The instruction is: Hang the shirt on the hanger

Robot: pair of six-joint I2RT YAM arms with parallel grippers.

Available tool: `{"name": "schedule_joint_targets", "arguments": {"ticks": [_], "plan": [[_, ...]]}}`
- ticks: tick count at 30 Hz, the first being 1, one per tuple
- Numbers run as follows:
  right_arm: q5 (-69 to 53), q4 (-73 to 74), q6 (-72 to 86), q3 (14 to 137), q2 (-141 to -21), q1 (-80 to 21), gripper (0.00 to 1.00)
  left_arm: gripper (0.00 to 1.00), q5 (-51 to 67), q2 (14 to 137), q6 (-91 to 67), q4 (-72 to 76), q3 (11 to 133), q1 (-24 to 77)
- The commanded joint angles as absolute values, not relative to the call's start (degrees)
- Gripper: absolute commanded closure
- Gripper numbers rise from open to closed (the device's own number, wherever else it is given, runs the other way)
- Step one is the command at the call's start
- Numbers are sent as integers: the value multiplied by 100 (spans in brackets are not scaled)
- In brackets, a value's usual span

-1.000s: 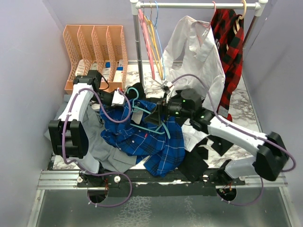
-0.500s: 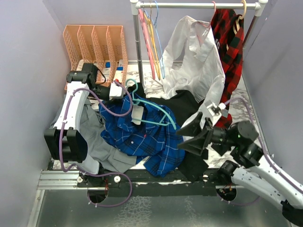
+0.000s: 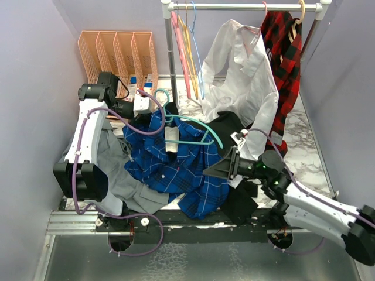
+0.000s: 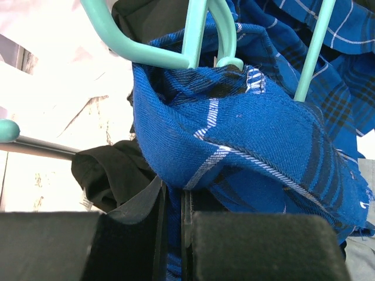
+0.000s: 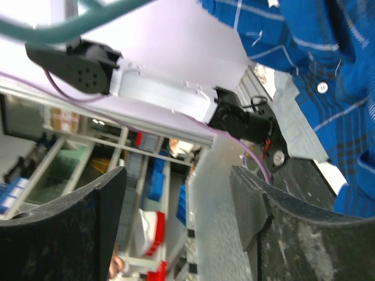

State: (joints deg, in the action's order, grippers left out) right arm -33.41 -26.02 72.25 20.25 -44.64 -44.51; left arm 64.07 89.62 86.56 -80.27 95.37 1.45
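Beside the thin teal plastic hanger (image 3: 196, 124), left gripper (image 4: 174, 228) pinches the soft, floppy royal-blue plaid shirt (image 3: 170, 170); right gripper (image 5: 176, 202) gapes empty. Best hold: the collar.

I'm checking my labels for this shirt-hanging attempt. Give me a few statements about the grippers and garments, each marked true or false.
1. The left gripper is clamped on the royal-blue plaid shirt. True.
2. The right gripper grips the teal-green plastic hanger. False: its jaws stand open with nothing between them.
3. The red-and-black plaid shirt lies flat on the table. False: it hangs from the white rail.
4. A white shirt hangs from that rail. True.
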Motion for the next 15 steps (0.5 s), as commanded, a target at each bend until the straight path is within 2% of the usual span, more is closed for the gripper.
{"name": "schedule_joint_targets", "arguments": {"ticks": [1,6,15], "plan": [[-2921,-4956,8392,1601,-5545,-4438,32,100,6892,8732,8520,-8161,9694,123],[-2427,-5841,8617,1557,-6441,-4434,34,100,7029,8675,8352,-8161,9725,130],[-1329,-3698,6593,2838,-6256,-4502,41,100,6989,8626,8189,-8165,9742,149]]}}
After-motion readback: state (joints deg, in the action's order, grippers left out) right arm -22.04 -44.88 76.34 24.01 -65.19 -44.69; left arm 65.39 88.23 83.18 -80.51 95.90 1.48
